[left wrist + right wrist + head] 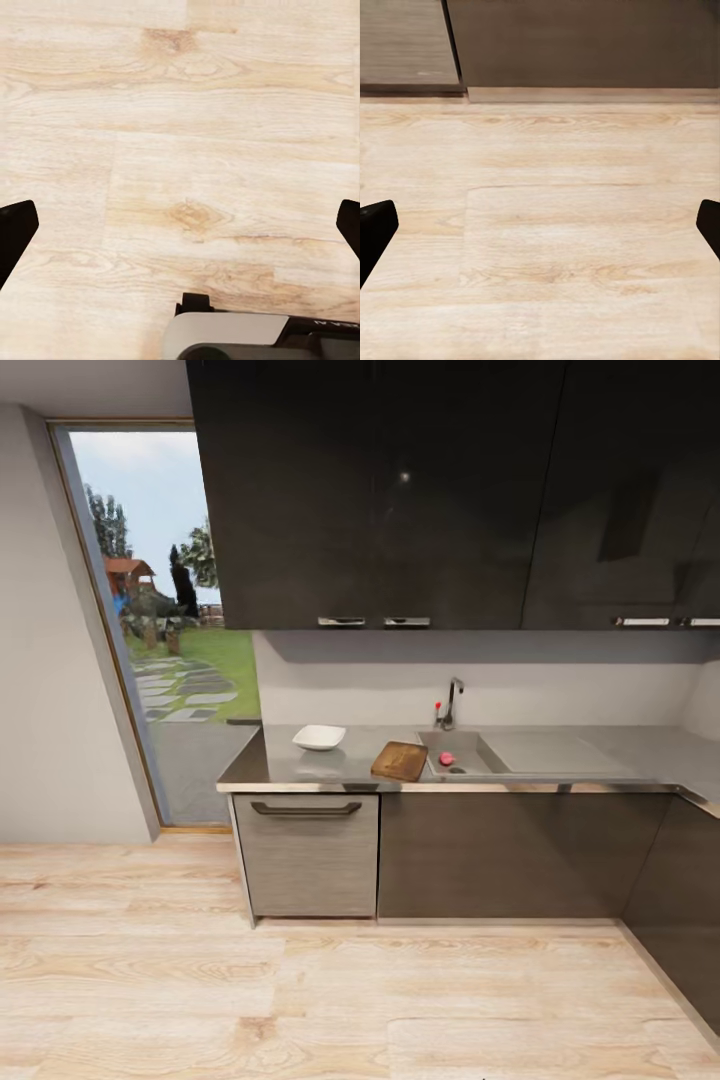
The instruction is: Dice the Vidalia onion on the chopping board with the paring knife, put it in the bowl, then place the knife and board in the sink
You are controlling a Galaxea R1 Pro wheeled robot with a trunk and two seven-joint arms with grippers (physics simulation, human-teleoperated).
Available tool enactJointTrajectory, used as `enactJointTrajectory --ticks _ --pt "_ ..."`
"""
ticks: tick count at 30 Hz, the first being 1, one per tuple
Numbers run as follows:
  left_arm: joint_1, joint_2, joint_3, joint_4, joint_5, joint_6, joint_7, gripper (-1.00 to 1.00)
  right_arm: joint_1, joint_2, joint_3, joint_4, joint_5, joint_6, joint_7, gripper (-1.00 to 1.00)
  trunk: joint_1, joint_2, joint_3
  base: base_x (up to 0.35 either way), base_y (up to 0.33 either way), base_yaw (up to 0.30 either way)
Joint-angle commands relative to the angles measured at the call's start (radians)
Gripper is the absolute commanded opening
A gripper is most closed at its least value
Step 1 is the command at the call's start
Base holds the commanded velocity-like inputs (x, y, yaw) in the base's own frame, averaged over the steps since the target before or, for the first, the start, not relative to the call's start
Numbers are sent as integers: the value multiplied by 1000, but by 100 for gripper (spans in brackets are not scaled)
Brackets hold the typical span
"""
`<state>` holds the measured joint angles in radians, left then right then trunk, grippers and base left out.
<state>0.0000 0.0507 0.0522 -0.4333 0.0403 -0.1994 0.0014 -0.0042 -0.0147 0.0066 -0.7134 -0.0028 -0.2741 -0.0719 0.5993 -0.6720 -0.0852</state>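
Across the room, the grey countertop [270, 765] carries a white bowl [319, 737] and, to its right, the brown chopping board [400, 761]. The sink [472, 744] lies right of the board, with a chrome tap [452, 705] behind it. A small pinkish round thing, the Vidalia onion [446, 759], rests in the basin. The paring knife is too small to make out at this distance. My left gripper [180, 232] is open over bare wooden floor. My right gripper [540, 232] is open too, over floor near the cabinet bases.
Light wooden floor [330, 1000] stretches between me and the counter. Dark lower cabinets [500, 855] and a grey front with a bar handle [305, 809] stand below the countertop. Dark wall cabinets [400, 490] hang above. A tall window [165, 620] is at the left; the counter turns a corner at the right.
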Motion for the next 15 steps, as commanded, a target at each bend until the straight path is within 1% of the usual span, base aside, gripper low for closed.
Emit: enactJointTrajectory --ticks 1,15 --pt "0 0 0 -1 4 -2 0 100 0 0 1 0 0 -3 -3 100 -4 6 2 0 0 0" --pt "0 0 0 -1 4 -2 0 100 0 1 1 0 0 -3 -3 100 -57 104 46 0 0 0"
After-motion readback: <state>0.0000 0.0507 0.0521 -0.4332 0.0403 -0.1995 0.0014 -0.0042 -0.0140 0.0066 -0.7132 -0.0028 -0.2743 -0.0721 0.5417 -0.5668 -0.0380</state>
